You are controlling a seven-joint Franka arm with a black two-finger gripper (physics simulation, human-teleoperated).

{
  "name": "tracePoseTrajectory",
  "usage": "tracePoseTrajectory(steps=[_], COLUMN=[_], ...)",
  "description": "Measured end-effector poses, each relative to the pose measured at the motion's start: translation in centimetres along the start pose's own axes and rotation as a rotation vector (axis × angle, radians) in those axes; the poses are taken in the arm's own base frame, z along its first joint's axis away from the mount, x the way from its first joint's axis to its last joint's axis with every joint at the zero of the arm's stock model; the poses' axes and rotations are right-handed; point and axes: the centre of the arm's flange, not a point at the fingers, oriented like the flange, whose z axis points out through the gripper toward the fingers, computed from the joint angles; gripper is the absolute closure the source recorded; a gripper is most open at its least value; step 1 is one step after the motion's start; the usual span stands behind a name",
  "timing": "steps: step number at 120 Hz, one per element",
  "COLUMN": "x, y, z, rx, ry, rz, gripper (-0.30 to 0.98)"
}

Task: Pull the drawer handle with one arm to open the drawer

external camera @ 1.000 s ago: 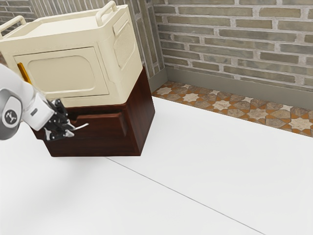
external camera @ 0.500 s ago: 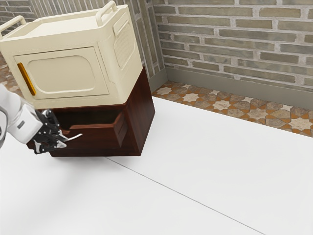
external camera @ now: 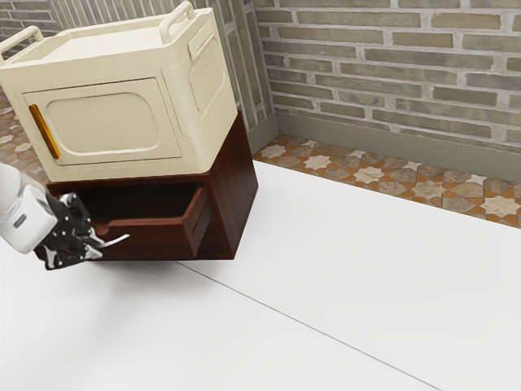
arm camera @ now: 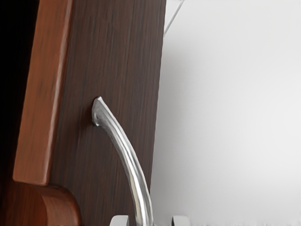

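The drawer front [arm camera: 94, 155] looks like dark brown wood with fine streaky grain and a low sheen; its top edge [arm camera: 44, 94] is redder and glossier. The curved handle [arm camera: 129, 155] is polished, silvery metal. Smooth, cream, plastic-looking casing forms the box [external camera: 191, 122]. The tabletop [external camera: 326, 269] is smooth and white, the wall [external camera: 391, 65] rough brick.

I count one table [external camera: 326, 285], one cream box [external camera: 126, 73] and one dark wooden cabinet [external camera: 232, 199]. The box has two top rails [external camera: 174, 24], one front door [external camera: 106, 118] and one orange handle [external camera: 44, 132]; the cabinet has one drawer [external camera: 146, 240] — with one metal handle [arm camera: 127, 153]. There is one arm [external camera: 27, 216] and one claw [external camera: 98, 246] — two fingers [arm camera: 119, 221] on it. Two walls [external camera: 383, 73] show.
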Motion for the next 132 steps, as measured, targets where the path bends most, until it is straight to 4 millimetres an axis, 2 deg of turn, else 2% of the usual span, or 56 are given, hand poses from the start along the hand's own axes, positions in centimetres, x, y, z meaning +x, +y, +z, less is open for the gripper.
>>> tracePoseTrajectory(steps=[52,76,102,106,118,126,132], x=[-0.3,-0.8,-1.9,-2.2,-3.1,-3.4,-3.5], y=[2.3,3.6,4.6,4.8,4.8,4.2,3.6], z=[-1.5,-2.8,-5.4,-6.1,-7.6,-9.3,-11.3], rx=[0.010,0.031,0.055,0.059,0.036,0.010,-0.005], ry=[0.008,0.012,0.009,0.004,-0.032,-0.065,-0.082], rz=[0.006,0.007,0.005,0.007,0.026,0.045,0.051], gripper=[0.66,0.66,0.66,0.62,0.42,0.31,0.24])
